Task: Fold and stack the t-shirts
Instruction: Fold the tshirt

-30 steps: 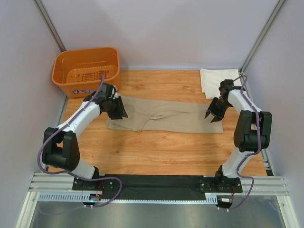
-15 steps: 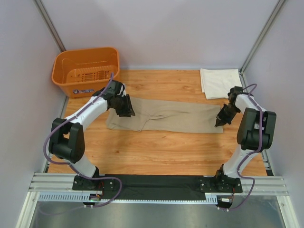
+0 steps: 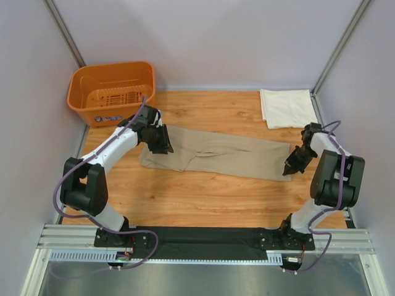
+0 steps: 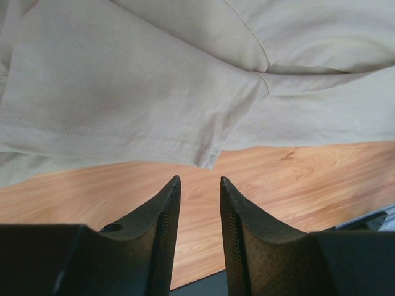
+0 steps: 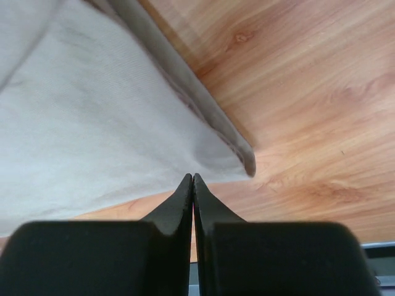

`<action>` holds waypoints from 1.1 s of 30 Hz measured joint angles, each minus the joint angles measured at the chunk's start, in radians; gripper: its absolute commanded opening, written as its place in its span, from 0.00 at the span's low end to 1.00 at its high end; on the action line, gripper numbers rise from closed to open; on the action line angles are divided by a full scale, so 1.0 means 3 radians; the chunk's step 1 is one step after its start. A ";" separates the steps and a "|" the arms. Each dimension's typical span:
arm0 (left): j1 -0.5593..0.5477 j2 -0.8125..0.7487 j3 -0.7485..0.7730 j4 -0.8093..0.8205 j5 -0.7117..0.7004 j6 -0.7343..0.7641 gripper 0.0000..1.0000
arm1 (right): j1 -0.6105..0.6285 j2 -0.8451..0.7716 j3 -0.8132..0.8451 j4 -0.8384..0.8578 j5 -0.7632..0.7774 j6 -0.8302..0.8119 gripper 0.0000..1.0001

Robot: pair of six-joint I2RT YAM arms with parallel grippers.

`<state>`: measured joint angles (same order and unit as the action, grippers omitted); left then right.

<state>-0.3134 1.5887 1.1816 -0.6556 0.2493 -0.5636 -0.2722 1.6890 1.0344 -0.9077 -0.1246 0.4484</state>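
Although the cream t-shirt [image 3: 285, 108] is seen folded far right from above, the tan t-shirt [image 3: 216, 154] is laid as a long strip between left gripper [image 3: 163, 147] and right gripper [image 3: 287, 169]. Left wrist: jaws parted, empty. Right wrist: jaws pressed together at its edge. Cross-folding, stacking judged outstanding.

Tan shirt [image 3: 216, 154] flat mid-table; cream shirt [image 3: 285, 108] folded.

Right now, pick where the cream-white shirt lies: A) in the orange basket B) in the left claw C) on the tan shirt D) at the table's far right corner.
D: the cream-white shirt lies on the table at its far right corner, apart from the tan shirt.
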 measured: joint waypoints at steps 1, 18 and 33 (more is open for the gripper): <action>0.0000 -0.0015 0.0000 -0.0009 -0.0004 0.0010 0.40 | 0.0003 -0.0027 0.0055 -0.0036 -0.0001 -0.0001 0.03; 0.0263 -0.0226 -0.0242 -0.0047 0.0000 0.0139 0.52 | 0.1579 -0.0019 0.0404 0.0830 -0.0849 0.0300 0.50; 0.0786 -0.0398 -0.0381 -0.0041 0.0154 0.0304 0.48 | 0.3042 0.0895 0.1105 0.1849 -0.0800 0.1363 0.53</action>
<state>-0.0776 1.4693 1.0672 -0.6678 0.2955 -0.4725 0.6403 1.9575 1.3659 -0.3531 -0.3645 0.8574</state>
